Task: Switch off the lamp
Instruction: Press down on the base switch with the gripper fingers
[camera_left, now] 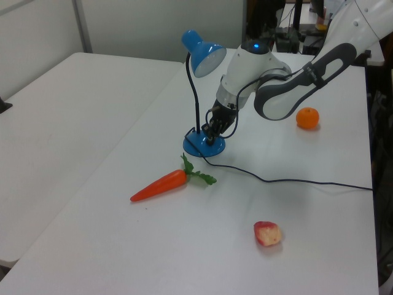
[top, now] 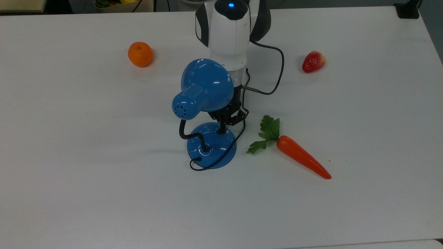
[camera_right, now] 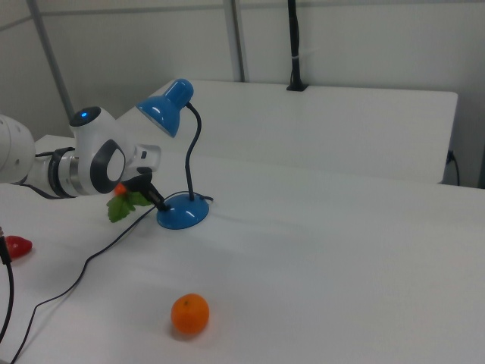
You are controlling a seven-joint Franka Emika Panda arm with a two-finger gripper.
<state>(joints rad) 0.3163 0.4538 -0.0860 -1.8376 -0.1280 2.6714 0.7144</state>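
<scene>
We press our jaws, closed and gripping nothing, on the lamp: glossy, slippery base; push the switch, don't grasp

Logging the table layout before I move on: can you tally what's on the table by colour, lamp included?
Blue: 1, the lamp
Orange: 2, the orange and the carrot, which has green leaves
Red: 1, the strawberry
Total: 4 things
</scene>
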